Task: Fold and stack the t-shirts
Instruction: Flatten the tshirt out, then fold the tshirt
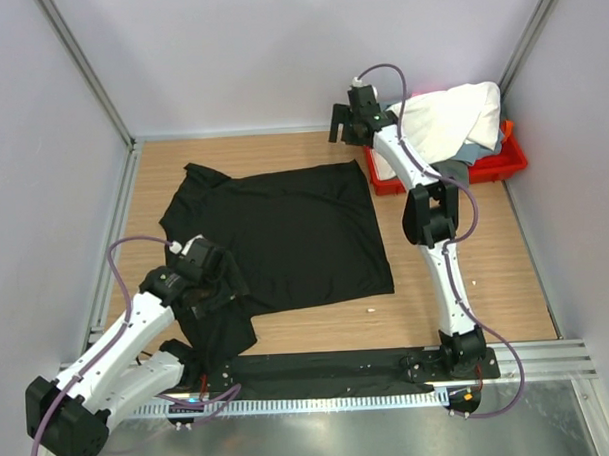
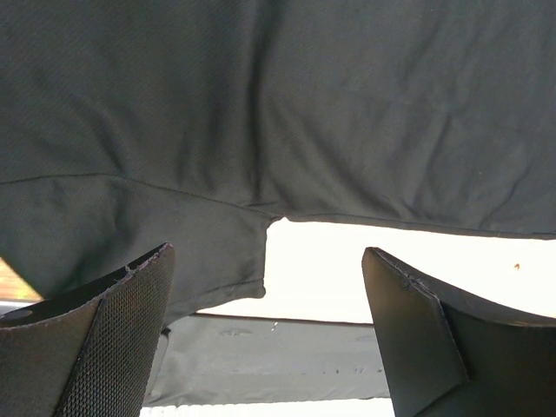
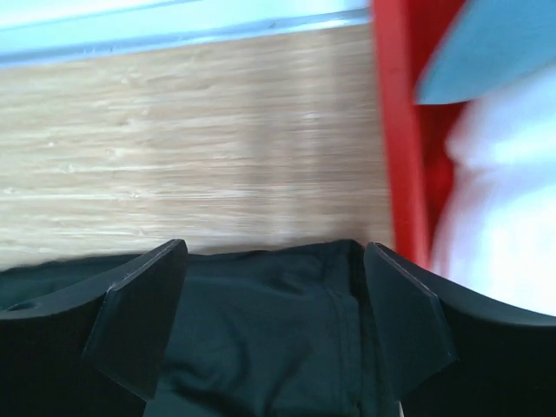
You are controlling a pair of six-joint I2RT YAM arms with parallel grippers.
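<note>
Black t-shirt [image 1: 285, 229]: spread mid-tabletop, folding seems barely begun.
White t-shirt [image 1: 451, 113], grey t-shirt [image 1: 467, 154]: heaped in red tray [image 1: 507, 161], far right corner, waiting.
Left fingers [image 1: 208, 263]: released, over near left sleeve.
Right fingers [image 1: 353, 121]: released, holding nothing.

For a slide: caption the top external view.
Open left gripper and right gripper at black fabric t-shirt; white fabric t-shirt in red plastic tray.

So the black t-shirt [image 1: 285, 234] is spread mostly flat mid-frame, with its lower-left corner bunched up. The white t-shirt [image 1: 451, 118] is a crumpled heap at upper right, and the grey t-shirt [image 1: 469, 154] pokes out underneath it.
</note>
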